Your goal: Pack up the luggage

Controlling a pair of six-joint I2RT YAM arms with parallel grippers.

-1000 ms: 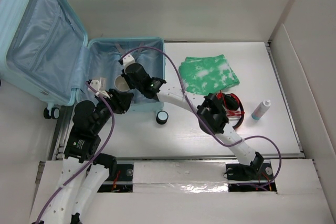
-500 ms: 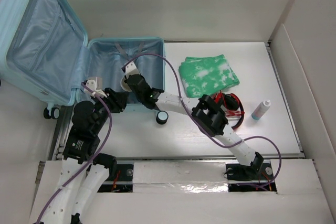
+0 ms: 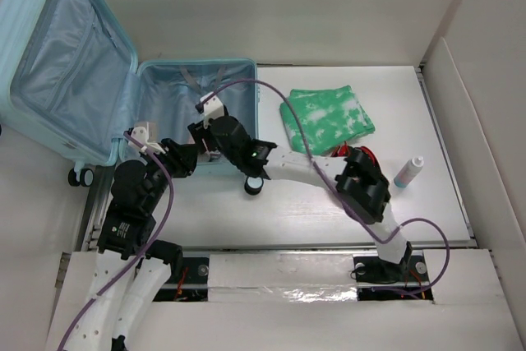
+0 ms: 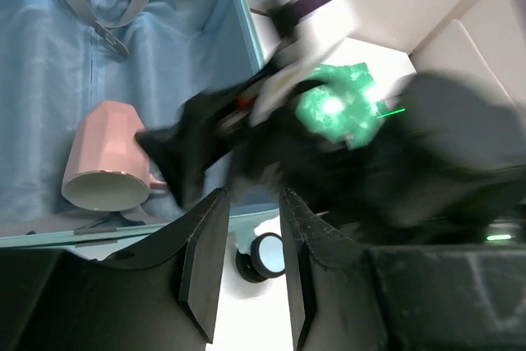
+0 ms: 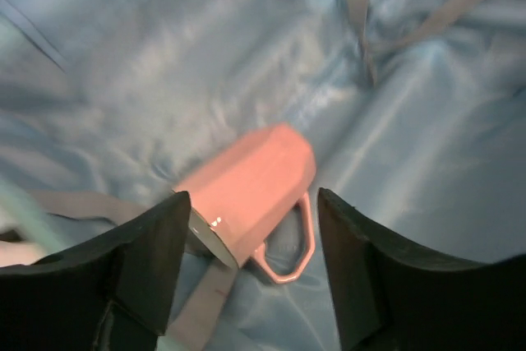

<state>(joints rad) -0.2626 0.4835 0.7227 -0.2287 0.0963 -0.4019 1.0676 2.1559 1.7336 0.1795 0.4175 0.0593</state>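
Observation:
The luggage [image 3: 164, 92] lies open at the table's left, its lid [image 3: 66, 63] raised toward the back left. A pink mug [image 5: 255, 178] lies on its side on the blue lining, handle toward the right; the left wrist view shows this mug [image 4: 107, 162] too. My right gripper [image 5: 251, 199] hangs open just above the mug, a finger on either side and neither touching it. From above, the right gripper [image 3: 205, 125] sits over the case's near part. My left gripper [image 4: 253, 203] hovers at the case's near rim, its fingers a little apart with nothing between them.
A green-and-white cloth [image 3: 326, 117] lies right of the case. A red-and-black item [image 3: 362, 158] sits partly under my right arm, and a small bottle [image 3: 408, 172] stands farther right. Caster wheels [image 3: 254, 184] [image 3: 80, 176] stick out at the case's near edge.
My right gripper has opened and let go of the pink mug, which now lies in the case. The right elbow has swung to the right. The left arm has barely moved.

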